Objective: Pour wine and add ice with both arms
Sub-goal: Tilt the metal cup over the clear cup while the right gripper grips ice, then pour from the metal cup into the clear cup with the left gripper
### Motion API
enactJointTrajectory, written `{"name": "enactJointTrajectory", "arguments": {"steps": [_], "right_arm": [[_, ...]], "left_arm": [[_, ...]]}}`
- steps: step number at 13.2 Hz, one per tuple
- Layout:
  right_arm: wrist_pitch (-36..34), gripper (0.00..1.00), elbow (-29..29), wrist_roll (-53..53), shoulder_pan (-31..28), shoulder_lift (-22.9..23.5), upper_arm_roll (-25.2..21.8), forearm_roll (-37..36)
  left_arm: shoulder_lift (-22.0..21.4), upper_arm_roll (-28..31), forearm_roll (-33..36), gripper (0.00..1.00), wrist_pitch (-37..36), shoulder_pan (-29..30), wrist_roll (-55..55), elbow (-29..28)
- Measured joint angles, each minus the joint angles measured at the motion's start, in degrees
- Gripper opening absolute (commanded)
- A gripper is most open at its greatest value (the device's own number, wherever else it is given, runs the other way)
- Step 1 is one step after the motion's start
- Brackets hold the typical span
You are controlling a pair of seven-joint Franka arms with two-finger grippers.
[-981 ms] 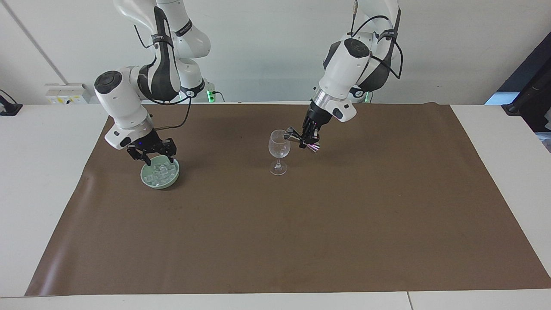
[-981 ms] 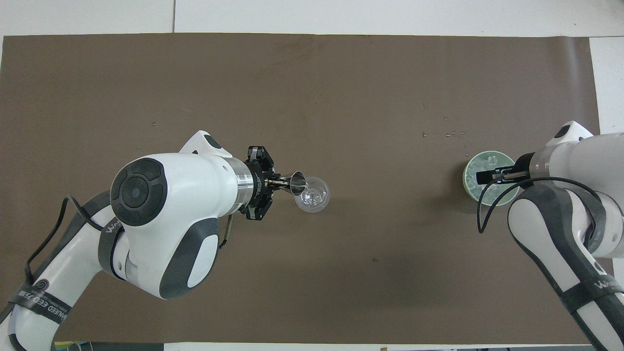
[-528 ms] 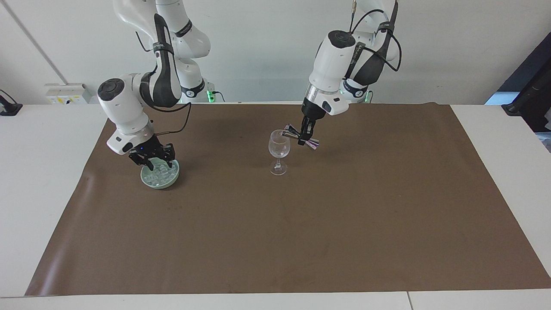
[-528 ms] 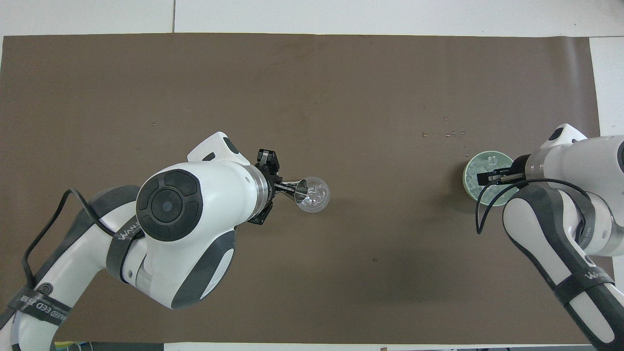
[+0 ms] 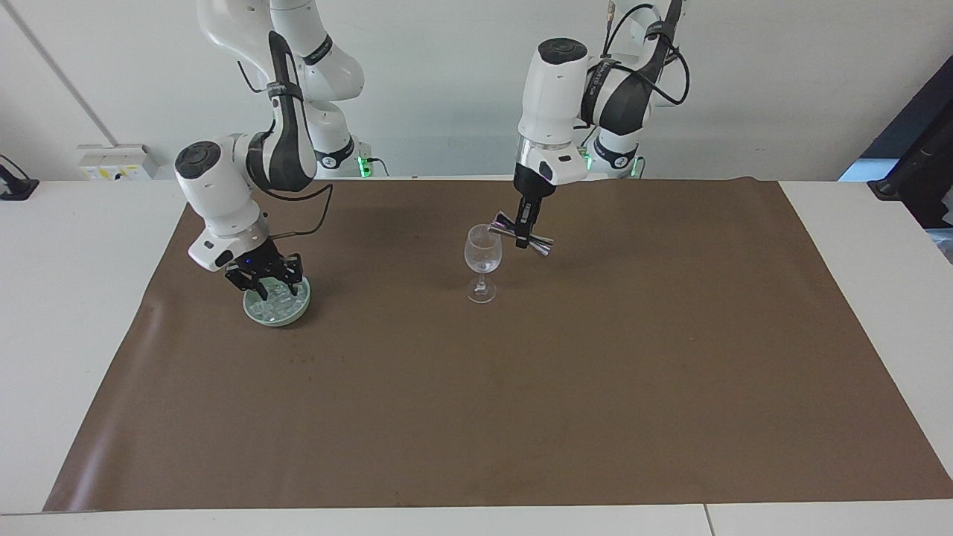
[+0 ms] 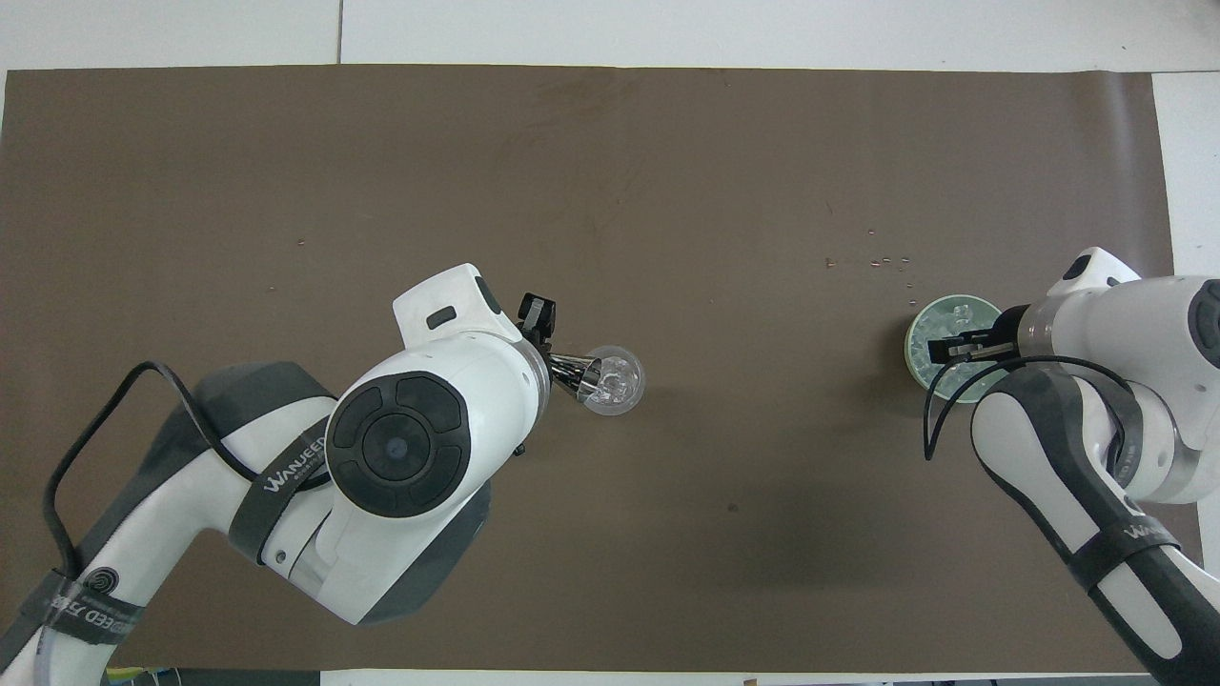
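Overhead view first: we see the brown mat (image 6: 667, 171) covering most of the white worktop (image 6: 762, 29). Our left hand (image 6: 553, 354), near the mat's centre, is closed tight on a small metal jigger (image 6: 577, 373). The jigger lies tipped on its side with its mouth at the rim of the wine glass (image 6: 615, 381), which stands at about three o'clock from that hand. From the facing view the left hand (image 5: 526, 237) hangs above the mat just beside the wine glass (image 5: 482, 260), gripping the jigger (image 5: 521, 234) at its waist, and the glass stands upright on its foot.

Toward the right arm's end of the worktop, at about three o'clock from the glass in the overhead view, sits a pale green bowl (image 6: 917, 329). The ice (image 6: 958, 311) lies heaped inside it as small clear cubes. Our right hand (image 6: 958, 348) is over the bowl; in the facing view this hand (image 5: 272, 286) reaches down into the bowl (image 5: 287, 316) among the ice (image 5: 279, 301), its fingers partly closed. We cannot tell whether a cube sits between them.

A few small specks lie on the mat just past the bowl, at about eleven o'clock from it in the overhead view.
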Motion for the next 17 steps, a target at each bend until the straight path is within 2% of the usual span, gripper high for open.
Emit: {"name": "enactJointTrajectory", "arguments": {"steps": [4, 10, 17], "right_arm": [[0.05, 0.56, -0.98, -3.03, -0.51, 0.46, -0.08, 0.0], [0.27, 0.56, -1.0, -4.71, -1.44, 0.72, -0.06, 0.0], [2.22, 0.55, -1.76, -4.71, -1.27, 0.73, 0.12, 0.0]], "left_arm": [[0.46, -0.02, 6.04, 0.0, 0.05, -1.16, -0.23, 1.14], [0.58, -0.06, 14.95, 0.0, 1.4, -3.46, -0.78, 1.51], [1.98, -0.08, 20.61, 0.0, 1.81, -4.99, -0.79, 1.5]]}}
